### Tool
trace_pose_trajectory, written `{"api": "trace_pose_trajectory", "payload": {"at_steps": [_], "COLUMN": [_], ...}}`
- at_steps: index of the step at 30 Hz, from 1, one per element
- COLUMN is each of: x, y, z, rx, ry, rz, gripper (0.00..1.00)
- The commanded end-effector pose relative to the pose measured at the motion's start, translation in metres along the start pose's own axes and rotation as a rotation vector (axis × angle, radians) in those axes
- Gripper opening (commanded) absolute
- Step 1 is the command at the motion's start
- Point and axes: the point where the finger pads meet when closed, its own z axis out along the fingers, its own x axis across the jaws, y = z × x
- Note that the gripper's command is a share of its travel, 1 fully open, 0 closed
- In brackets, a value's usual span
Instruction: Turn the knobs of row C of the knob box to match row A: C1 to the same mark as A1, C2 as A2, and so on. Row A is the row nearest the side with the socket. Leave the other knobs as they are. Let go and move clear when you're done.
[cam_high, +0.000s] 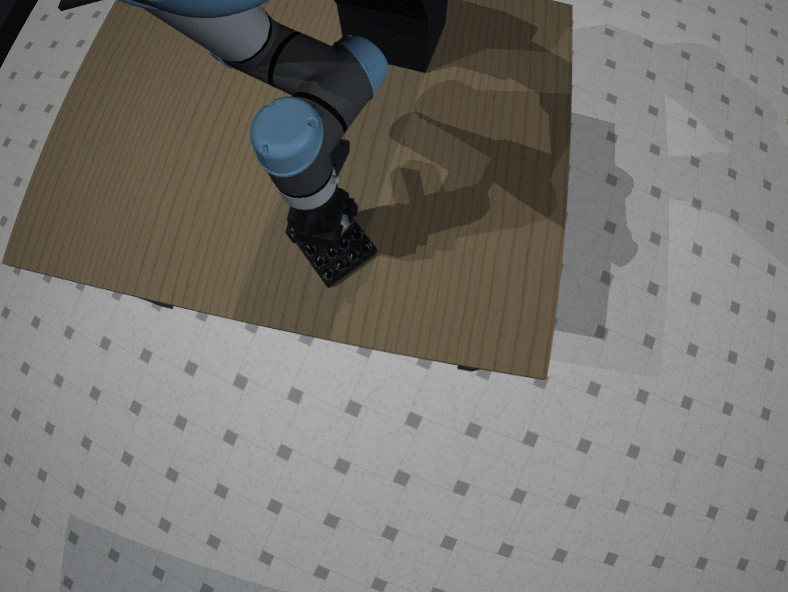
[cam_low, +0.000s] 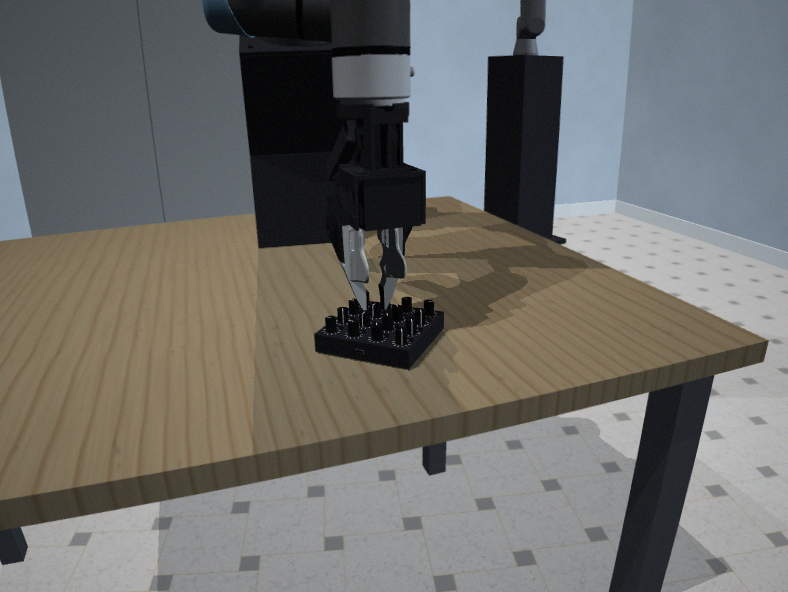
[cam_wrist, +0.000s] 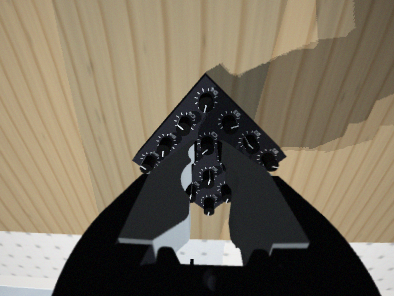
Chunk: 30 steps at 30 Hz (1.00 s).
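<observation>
The black knob box (cam_high: 352, 268) (cam_low: 382, 355) (cam_wrist: 205, 81) lies on the table with one corner toward the top of the wrist view. Its socket (cam_low: 359, 351) is on the front wall in the exterior view, beside row A. My gripper (cam_low: 375, 308) (cam_wrist: 207, 142) points down with its jaws narrowly parted, open, the tips at about knob-top height. A knob (cam_wrist: 207, 145) with a white pointer line shows between the tips, with gaps at its sides. The corner knob (cam_wrist: 206, 102) has its pointer toward the bottom of the view. The fingers hide some knobs, and the labels are too small to read surely.
Other knobs stand close around the fingertips, such as one knob (cam_wrist: 185, 123) at the left and one (cam_wrist: 230, 122) at the right. The wooden table (cam_high: 159, 191) (cam_low: 159, 382) carries the box. A black pedestal (cam_high: 394, 44) (cam_low: 289, 210) stands behind the arm.
</observation>
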Motion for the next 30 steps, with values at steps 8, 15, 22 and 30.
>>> {"api": "trace_pose_trajectory", "payload": {"at_steps": [8, 15, 22, 30], "x": [0.0000, 0.0000, 0.0000, 0.0000], "y": [0.0004, 0.0004, 0.0004, 0.0004], "z": [-0.0003, -0.0003, -0.0003, -0.0003], "rx": [-0.001, -0.001, -0.001, -0.001], "ry": [0.000, 0.000, 0.000, 0.000], "rz": [0.000, 0.000, 0.000, 0.000], "gripper": [0.11, 0.04, 0.04, 0.04]}}
